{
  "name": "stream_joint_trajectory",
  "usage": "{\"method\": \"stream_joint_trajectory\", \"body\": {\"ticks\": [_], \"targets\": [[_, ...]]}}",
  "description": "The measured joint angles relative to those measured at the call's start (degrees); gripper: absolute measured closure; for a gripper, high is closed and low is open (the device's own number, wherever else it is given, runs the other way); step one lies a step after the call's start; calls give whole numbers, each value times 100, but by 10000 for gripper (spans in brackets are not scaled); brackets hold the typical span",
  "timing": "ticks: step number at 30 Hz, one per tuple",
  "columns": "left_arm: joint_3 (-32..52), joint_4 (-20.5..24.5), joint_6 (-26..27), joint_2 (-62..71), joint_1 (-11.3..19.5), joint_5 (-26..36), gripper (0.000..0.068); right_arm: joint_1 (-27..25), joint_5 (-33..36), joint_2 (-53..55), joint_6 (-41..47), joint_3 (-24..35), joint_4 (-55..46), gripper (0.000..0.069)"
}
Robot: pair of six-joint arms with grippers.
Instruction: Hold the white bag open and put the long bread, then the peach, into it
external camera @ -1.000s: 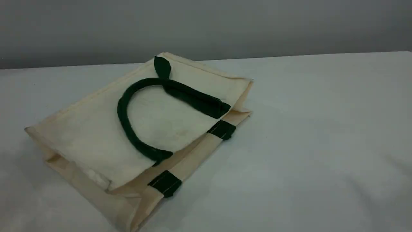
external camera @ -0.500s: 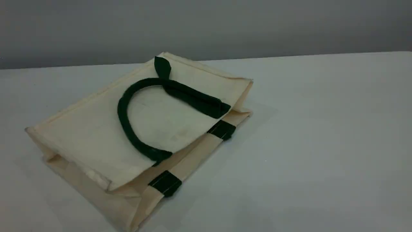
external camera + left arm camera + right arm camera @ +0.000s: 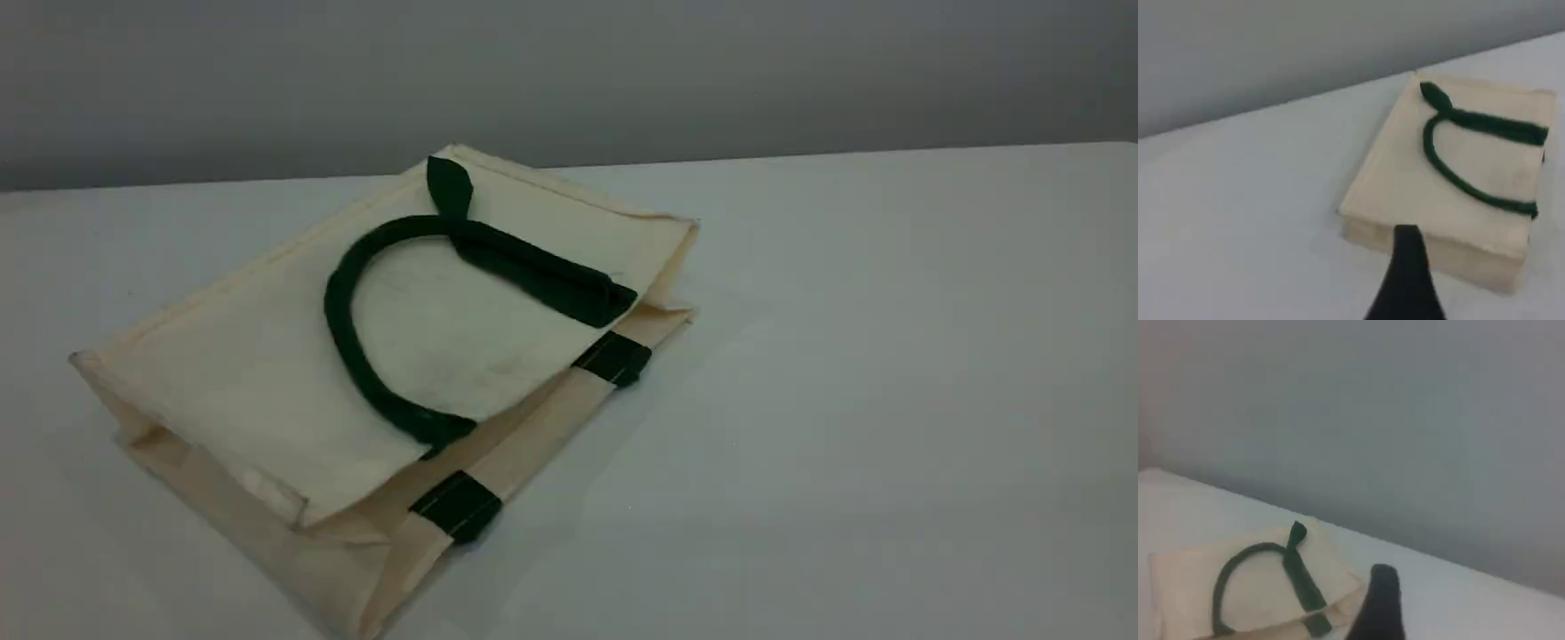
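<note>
White counter point(image 3: 889, 400): white bag point(image 3: 267, 391) lies flat ahead of left gripper point(image 3: 1408, 248) and right gripper point(image 3: 1382, 588), both spread, empty. Risk: pinching both panels together keeps mouth shut.

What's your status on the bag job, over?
Left fingers open, right fingers open, nothing held. White bag lying flat, untouched. Bread, peach not in view. Nothing blocking.

The left gripper point(image 3: 1408, 270) covers part of the cream canvas tote with dark green loop handles point(image 3: 1471, 167); left of the right gripper point(image 3: 1379, 603), it is blurred and cut off.
</note>
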Motion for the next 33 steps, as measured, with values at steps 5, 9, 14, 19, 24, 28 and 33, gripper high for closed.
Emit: {"method": "stream_joint_trajectory", "body": {"ticks": [5,9,14,19,24,28,33], "targets": [[818,0,-37,-740,0,11,165,0,129,-278,29,385,0,103],[1317,-13,-97,-975,0,-12,165,0,288,-273,102,833,-5,103],[1718,-64,-351,-1073,0,-52,165,0,236,-268,102,1550,-204,103],[2036,-150,-365,-1073,0,-116,165,0,183,-263,127,2136,-422,103],[2283,-179,-454,-1073,0,-207,165,0,207,-263,135,2302,-415,103],[2277,-172,-455,-1073,0,-230,165,0,424,-263,324,2302,-410,103],[2277,-162,-468,-1068,0,-350,165,0,454,-263,324,2302,-404,103]]}}
